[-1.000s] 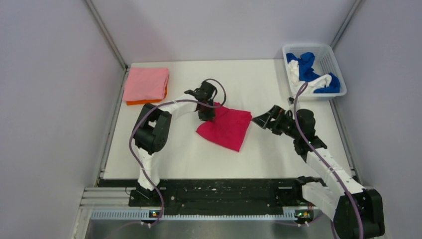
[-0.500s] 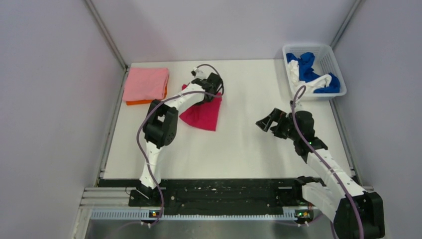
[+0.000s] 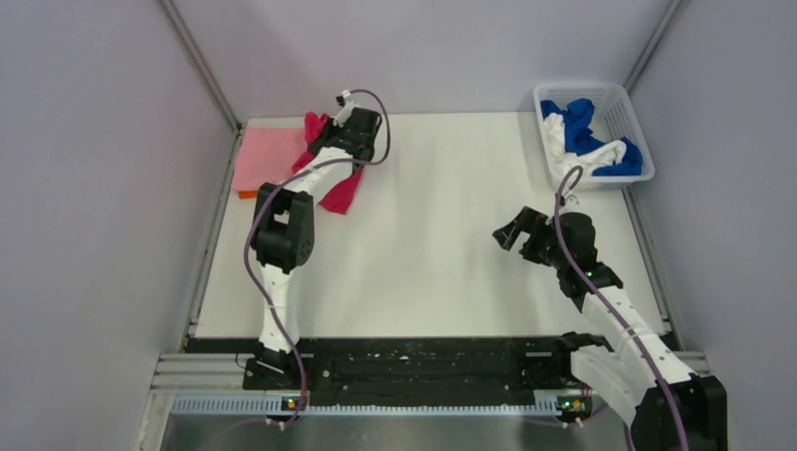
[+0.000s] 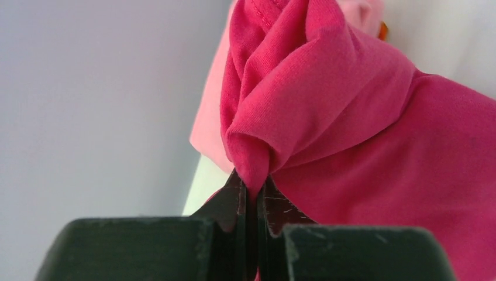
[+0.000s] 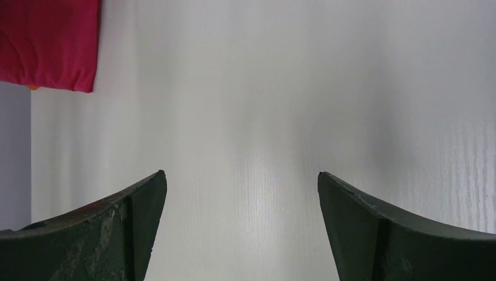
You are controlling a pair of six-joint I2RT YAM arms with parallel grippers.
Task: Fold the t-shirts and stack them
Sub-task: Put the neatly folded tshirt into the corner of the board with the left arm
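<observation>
The left gripper (image 3: 324, 130) (image 4: 251, 186) is found at the far left corner of the table (image 3: 451, 254), clamped tight on a bunched fold of the crimson-pink t-shirt (image 3: 342, 192) (image 4: 351, 123). In the left wrist view the cloth is pinched right between the fingertips, with no gap seen. The gripped end is held up; the rest of the shirt is draped down to the table, partly hidden under the arm. Its left side is laid over the right edge of the folded light pink t-shirt (image 3: 268, 155) (image 4: 212, 126). A strip of the orange t-shirt (image 3: 246, 194) is seen under the light pink one at the near edge.

The right gripper (image 3: 512, 231) (image 5: 241, 178) is held over the bare table on the right side, fingers spread wide, nothing between them, well apart from the crimson-pink shirt. A white mesh basket (image 3: 622, 100) is placed at the far right corner, with blue t-shirts (image 3: 579, 118) and a white t-shirt (image 3: 575, 152) crumpled inside.
</observation>
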